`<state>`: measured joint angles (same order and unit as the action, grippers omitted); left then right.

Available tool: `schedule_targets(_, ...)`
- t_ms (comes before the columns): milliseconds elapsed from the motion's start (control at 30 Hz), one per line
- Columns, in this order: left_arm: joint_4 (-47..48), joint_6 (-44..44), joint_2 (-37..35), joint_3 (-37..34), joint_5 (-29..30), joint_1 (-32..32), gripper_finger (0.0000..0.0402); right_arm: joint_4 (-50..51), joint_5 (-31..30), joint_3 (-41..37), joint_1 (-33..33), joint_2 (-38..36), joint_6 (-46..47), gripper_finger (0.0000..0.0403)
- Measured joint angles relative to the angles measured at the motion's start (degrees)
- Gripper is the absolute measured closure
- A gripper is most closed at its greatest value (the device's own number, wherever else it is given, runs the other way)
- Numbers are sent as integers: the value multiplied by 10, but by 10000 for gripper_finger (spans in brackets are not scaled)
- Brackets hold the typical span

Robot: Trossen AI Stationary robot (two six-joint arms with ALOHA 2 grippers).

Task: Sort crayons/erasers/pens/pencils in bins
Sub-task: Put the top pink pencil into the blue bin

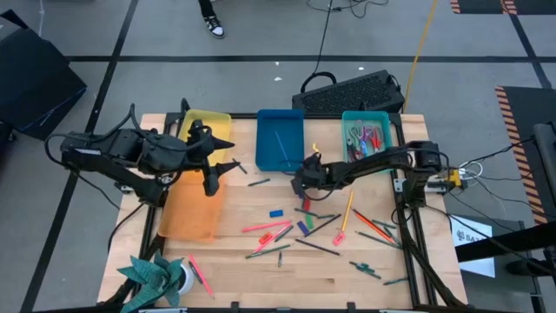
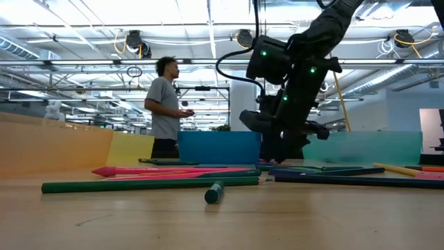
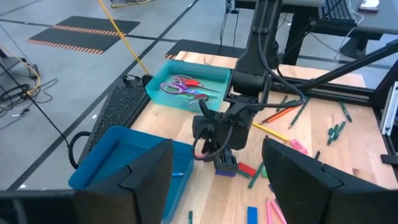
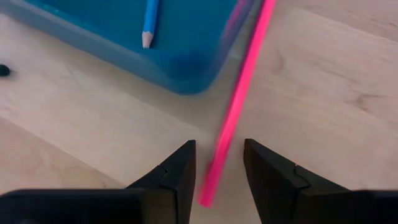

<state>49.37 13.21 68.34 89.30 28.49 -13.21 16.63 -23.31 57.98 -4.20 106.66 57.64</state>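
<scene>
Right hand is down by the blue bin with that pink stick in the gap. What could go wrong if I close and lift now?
1. The right hand is open and straddles only the end of the pink stick, so closing may pinch just the tip and let it swing or slip.
2. The blue bin corner sits just ahead; a swinging stick might catch its wall.
The left hand waits by the orange bin.

Pink stick; blue bin; teal bin.
</scene>
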Motion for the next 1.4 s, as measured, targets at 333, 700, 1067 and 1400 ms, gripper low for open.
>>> schedule_targets(333, 0, 6, 0, 0, 0, 0, 151, 57, 2, 4, 2, 3, 3, 332)
schedule_targets(700, 0, -1, 0, 0, 0, 0, 151, 80, -7, 3, 1, -2, 15, 385)
schedule_targets(1067, 2, -9, 0, 0, -1, 0, 151, 138, -17, -1, -20, -96, 17, 384)
schedule_targets(1400, 15, -24, 0, 0, -2, 0, 151, 23, -30, 106, -57, -151, -119, 387)
